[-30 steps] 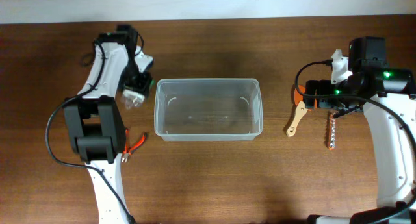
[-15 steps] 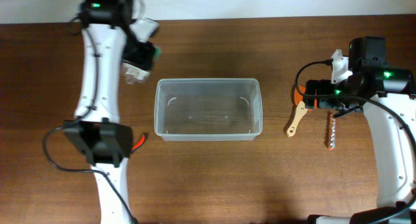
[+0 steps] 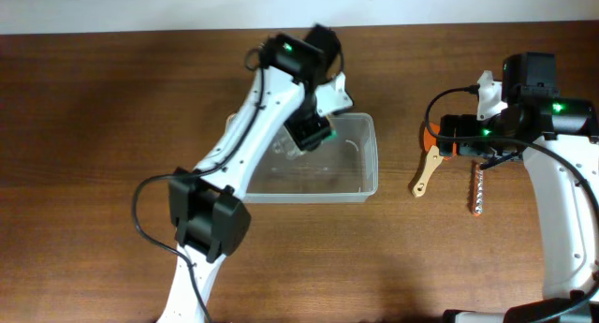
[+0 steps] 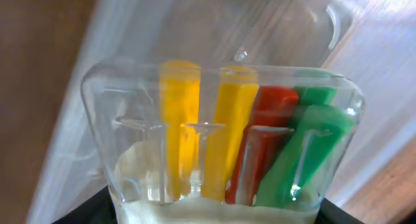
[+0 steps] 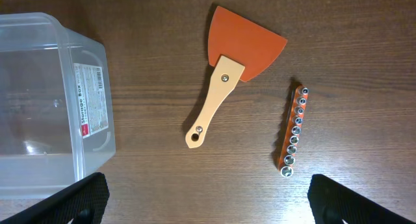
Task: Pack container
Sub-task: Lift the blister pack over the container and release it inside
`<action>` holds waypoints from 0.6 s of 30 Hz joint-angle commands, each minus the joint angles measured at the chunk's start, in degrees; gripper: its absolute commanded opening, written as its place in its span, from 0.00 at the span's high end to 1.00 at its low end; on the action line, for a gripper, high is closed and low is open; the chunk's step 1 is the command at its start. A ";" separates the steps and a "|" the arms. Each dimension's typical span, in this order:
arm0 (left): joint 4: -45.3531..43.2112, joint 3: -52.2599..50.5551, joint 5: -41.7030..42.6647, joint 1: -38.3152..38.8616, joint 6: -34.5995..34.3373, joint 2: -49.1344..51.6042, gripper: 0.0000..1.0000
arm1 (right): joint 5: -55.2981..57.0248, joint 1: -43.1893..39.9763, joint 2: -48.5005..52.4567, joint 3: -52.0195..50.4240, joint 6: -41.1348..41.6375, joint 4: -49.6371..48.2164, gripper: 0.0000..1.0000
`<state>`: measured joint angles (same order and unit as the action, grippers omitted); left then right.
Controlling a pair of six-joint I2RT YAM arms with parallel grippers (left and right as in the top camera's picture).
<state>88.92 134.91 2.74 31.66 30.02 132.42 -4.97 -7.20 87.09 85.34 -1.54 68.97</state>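
My left pincer (image 3: 311,128), jaws part-spread, clamps a glossy clear case (image 4: 221,146) of yellow, red and green sticks over the see-through, round-cornered container (image 3: 370,168) at mid-frame. I judge nothing is packed yet. My right pincer (image 3: 465,147) gapes wide and empty above the wooden-handled orange scraper (image 5: 227,81) and the metal socket rail (image 5: 294,130).
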 commanded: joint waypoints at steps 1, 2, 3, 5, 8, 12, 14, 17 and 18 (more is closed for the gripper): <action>-3.98 -7.58 -1.68 -0.15 0.87 -1.22 0.98 | 0.52 0.00 0.28 1.14 0.28 0.22 0.01; -5.18 -9.33 -1.68 -0.17 0.87 -1.22 0.98 | 0.52 0.00 0.28 1.16 0.28 0.28 0.01; -6.27 -10.93 -1.70 -0.22 0.87 -1.22 0.98 | 0.50 0.00 0.28 1.16 0.28 0.33 0.01; -8.24 -13.55 -2.71 -0.37 0.87 -1.22 0.98 | 0.50 0.00 0.28 1.16 0.31 0.39 0.01; -11.04 -16.87 -5.40 -0.37 0.87 -1.22 0.98 | 0.50 0.00 0.28 1.16 0.31 0.39 0.01; -14.53 -20.94 -6.23 -0.37 0.90 -1.20 0.98 | 0.50 0.00 0.28 1.16 0.31 0.50 0.02; -17.03 -23.69 -6.23 -0.37 0.90 -1.18 0.98 | 0.50 0.00 0.28 1.16 0.31 0.50 0.01; -18.51 -26.45 -6.23 -0.37 0.90 -1.18 0.98 | 0.50 0.00 0.28 1.16 0.31 0.50 0.01; -18.69 -27.12 -6.27 -0.37 0.92 -1.18 0.97 | 0.50 0.00 0.28 1.16 0.31 0.50 0.01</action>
<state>70.70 110.34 -2.96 31.64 30.02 132.44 -4.97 -7.20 87.09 85.36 -1.54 69.38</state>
